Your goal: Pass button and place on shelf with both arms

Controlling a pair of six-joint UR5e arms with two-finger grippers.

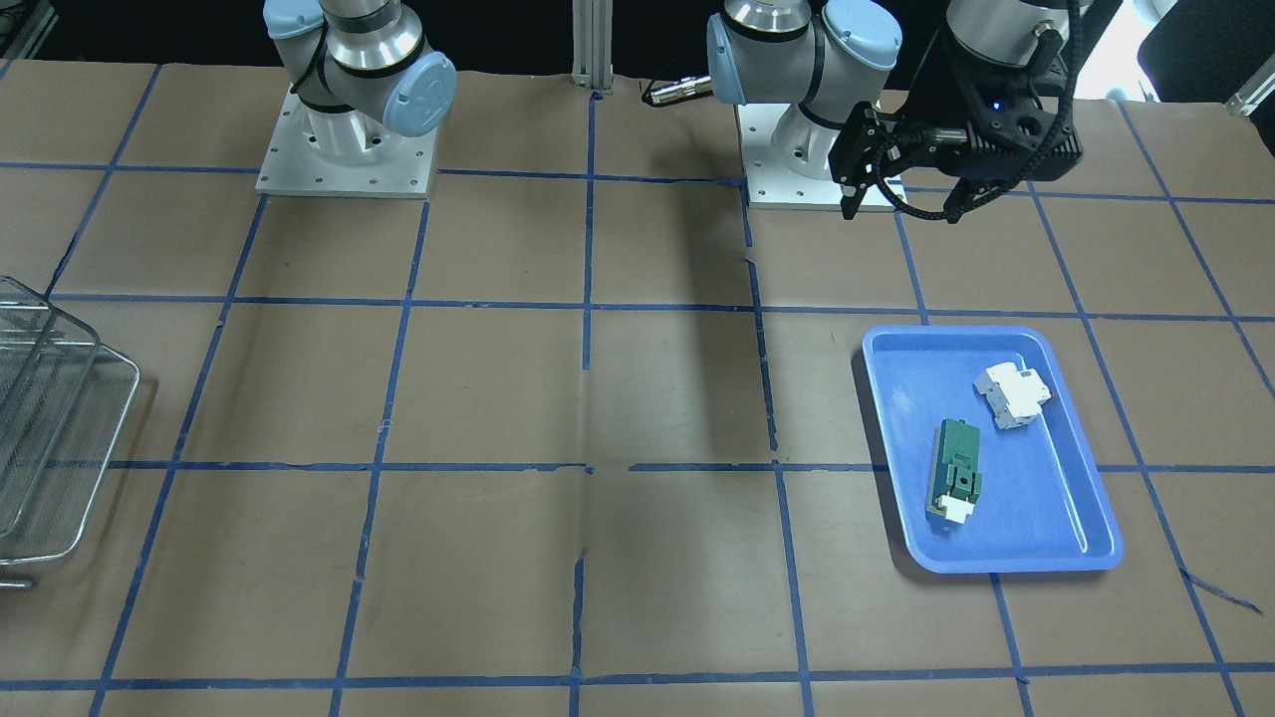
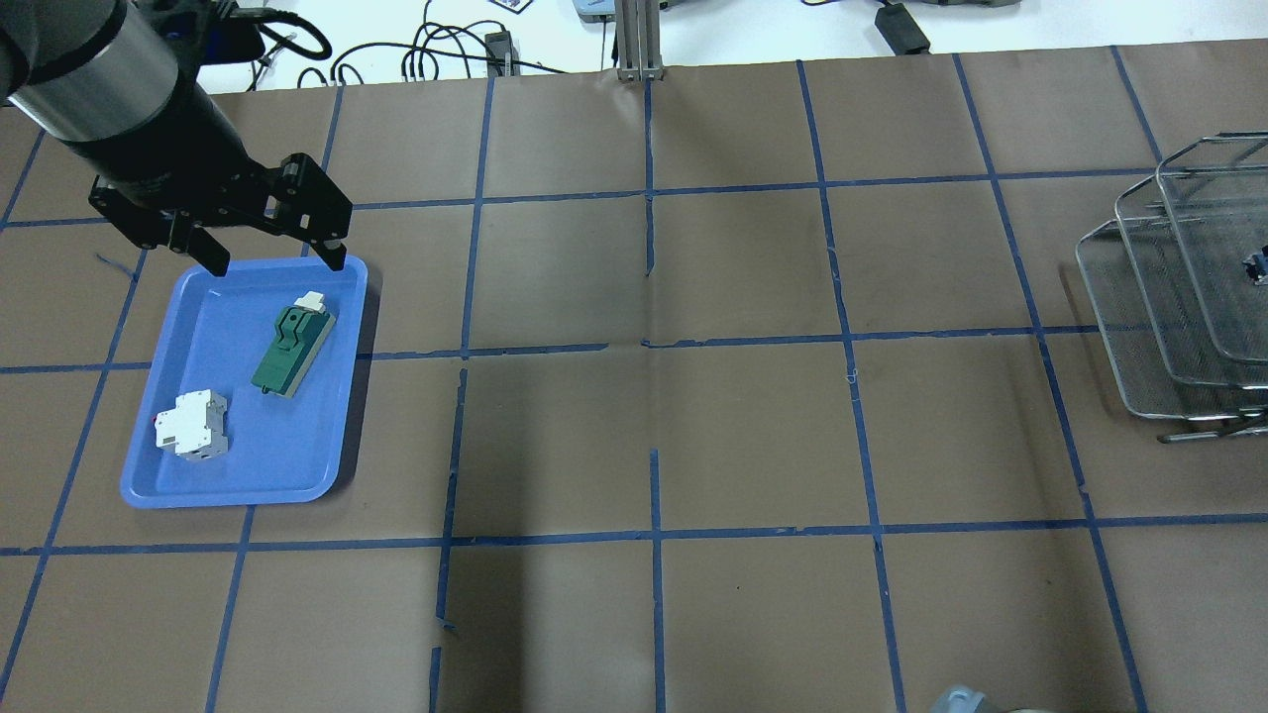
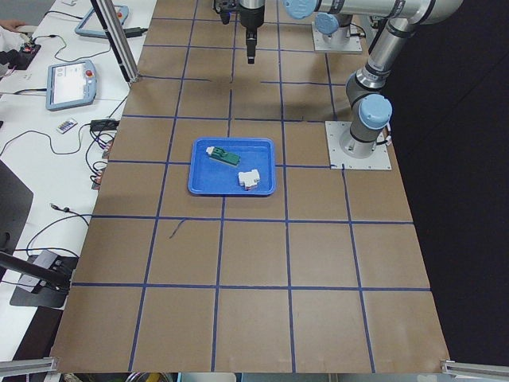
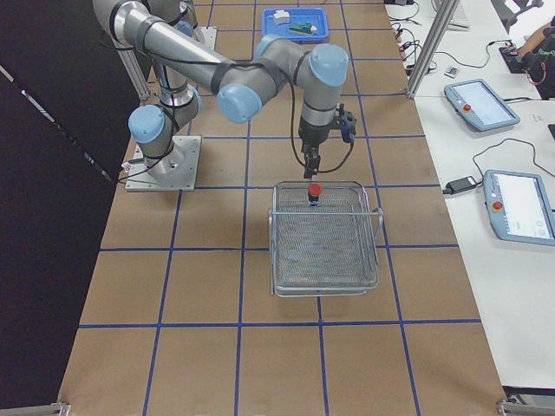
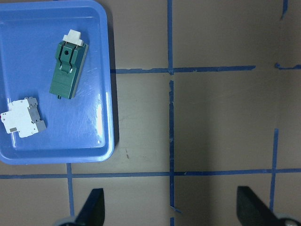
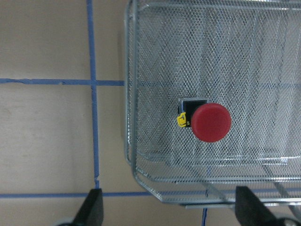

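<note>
The button (image 6: 210,121), red cap up, stands on the top tier of the wire-mesh shelf (image 6: 263,56). It also shows in the exterior right view (image 4: 314,191) near the shelf's (image 4: 325,251) back edge. My right gripper (image 6: 169,209) is open and empty, straight above the button and apart from it (image 4: 310,167). My left gripper (image 2: 276,264) is open and empty, hovering high beside the blue tray (image 2: 149,475). It shows at the robot's base in the front-facing view (image 1: 901,213).
The blue tray (image 1: 1096,538) holds a green block with a white end (image 2: 287,342) and a white breaker-like module (image 2: 193,426). The shelf (image 2: 1179,297) stands on my right side of the table. Brown paper with a blue tape grid covers the table.
</note>
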